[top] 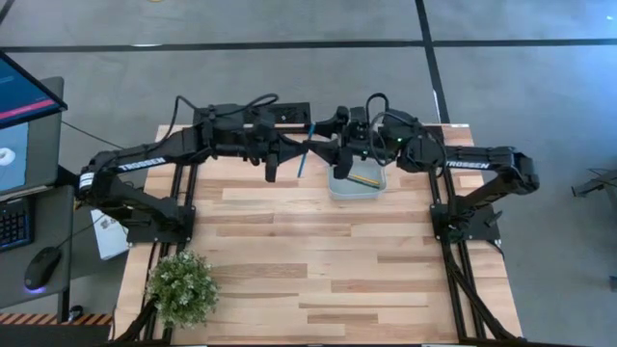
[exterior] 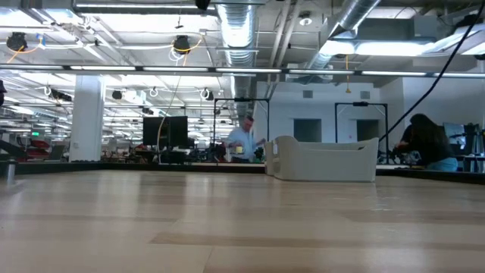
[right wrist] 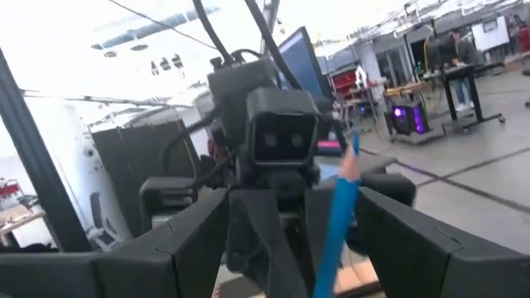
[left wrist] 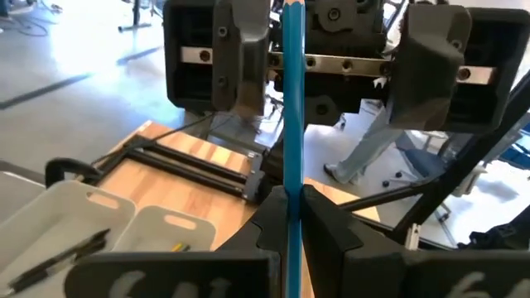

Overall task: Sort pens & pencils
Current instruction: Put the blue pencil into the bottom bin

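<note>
The light blue pencil point(top: 305, 152) hangs in the air between my two grippers, above the table's far middle. My left gripper point(left wrist: 291, 217) is shut on it. My right gripper point(right wrist: 294, 200) faces the left one and is open, with one finger on each side of the blue pencil point(right wrist: 338, 225) and a gap to both. The yellow pencil point(top: 364, 178) lies in a pale bin point(top: 339, 189) below the right gripper. A black pen point(left wrist: 58, 258) lies in a second pale bin point(left wrist: 50, 207) beside it. My left gripper pinches the blue pencil at about the middle of its shaft point(left wrist: 292, 178) between its two fingers. The fingers come level from the table's left and lie across the pencil. The pencil is lifted clear of the table, with its sharpened tip point(right wrist: 352, 159) pointing up.
A small potted plant point(top: 181, 284) stands at the table's near left corner. The pale bin point(exterior: 322, 159) sits on the far part of the table. The wooden top point(top: 318, 280) lies bare across its near half. A monitor, a keyboard and a mouse sit off the table's left. People show far behind.
</note>
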Robot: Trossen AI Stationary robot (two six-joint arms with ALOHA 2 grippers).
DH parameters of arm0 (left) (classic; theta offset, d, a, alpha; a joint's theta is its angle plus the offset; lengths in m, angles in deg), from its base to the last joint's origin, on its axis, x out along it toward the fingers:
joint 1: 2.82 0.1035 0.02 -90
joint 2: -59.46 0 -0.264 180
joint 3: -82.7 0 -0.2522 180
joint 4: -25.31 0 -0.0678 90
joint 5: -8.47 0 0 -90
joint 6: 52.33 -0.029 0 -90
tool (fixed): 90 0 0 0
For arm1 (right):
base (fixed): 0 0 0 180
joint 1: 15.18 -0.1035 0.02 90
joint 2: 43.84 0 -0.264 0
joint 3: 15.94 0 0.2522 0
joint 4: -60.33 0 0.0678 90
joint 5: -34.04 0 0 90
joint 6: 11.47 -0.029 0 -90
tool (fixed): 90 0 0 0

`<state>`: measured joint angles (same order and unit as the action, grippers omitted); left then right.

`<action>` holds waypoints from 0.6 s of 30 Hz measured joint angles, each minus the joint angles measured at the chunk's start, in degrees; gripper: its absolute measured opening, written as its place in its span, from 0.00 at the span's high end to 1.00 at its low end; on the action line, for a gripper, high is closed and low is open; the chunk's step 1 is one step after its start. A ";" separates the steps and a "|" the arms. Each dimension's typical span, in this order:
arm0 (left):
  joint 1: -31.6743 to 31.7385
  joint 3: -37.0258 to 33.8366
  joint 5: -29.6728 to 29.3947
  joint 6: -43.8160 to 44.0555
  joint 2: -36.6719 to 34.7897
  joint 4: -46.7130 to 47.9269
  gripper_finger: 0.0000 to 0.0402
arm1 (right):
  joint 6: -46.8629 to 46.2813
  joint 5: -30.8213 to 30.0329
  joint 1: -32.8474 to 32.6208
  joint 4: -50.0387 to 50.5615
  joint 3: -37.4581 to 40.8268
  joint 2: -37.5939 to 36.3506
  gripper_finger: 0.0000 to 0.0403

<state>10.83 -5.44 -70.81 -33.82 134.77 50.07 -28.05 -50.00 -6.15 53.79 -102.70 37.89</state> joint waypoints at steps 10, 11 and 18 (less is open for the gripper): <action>0.56 0.00 -0.56 -1.37 -0.62 0.01 0.97 | 0.04 -0.02 0.45 1.68 0.04 -0.70 0.32; 0.55 0.00 -0.55 -1.49 -0.57 -0.22 0.97 | 0.04 -0.02 0.44 1.77 0.04 -0.45 0.33; 0.59 0.00 -0.57 -1.54 -0.44 0.00 0.97 | 0.04 -0.02 0.46 1.88 0.12 -0.30 0.54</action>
<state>11.42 -5.44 -71.38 -35.36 134.33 50.07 -28.01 -50.03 -5.68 55.67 -102.58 37.58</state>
